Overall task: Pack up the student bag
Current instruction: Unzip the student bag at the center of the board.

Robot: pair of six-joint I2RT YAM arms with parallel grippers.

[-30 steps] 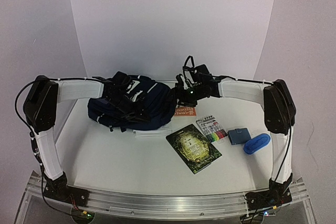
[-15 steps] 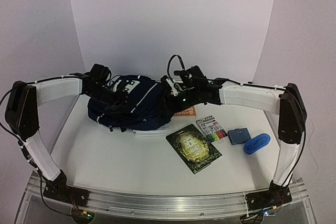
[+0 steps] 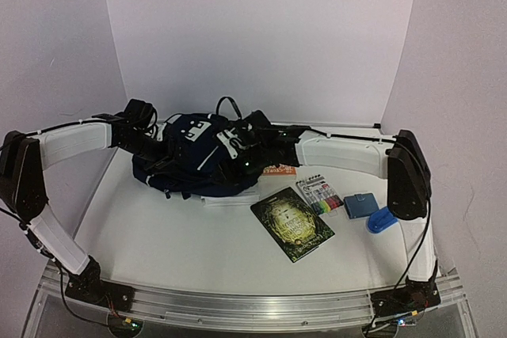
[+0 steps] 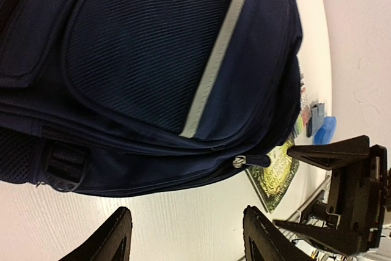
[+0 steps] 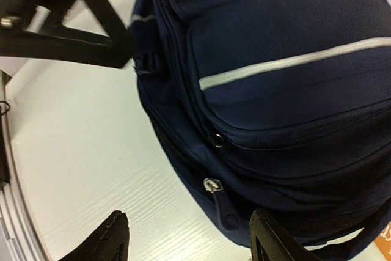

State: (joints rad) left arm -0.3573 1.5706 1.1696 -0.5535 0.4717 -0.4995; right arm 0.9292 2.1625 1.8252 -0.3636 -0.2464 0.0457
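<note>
While the student bag (image 3: 198, 160) lies front face up at the far left-centre of the table (image 3: 174, 251), its zippers apparently shut, both arms flank it. The left gripper (image 4: 189, 239) and right gripper (image 5: 190, 239) hang spread and empty beside it. The zipper pull (image 5: 213, 185) is small, so a closing pinch could catch fabric instead, or shove the bag toward the book (image 3: 291, 223).

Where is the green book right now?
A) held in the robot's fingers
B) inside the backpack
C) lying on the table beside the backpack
C: the green book lies flat on the white table, outside the backpack.
</note>
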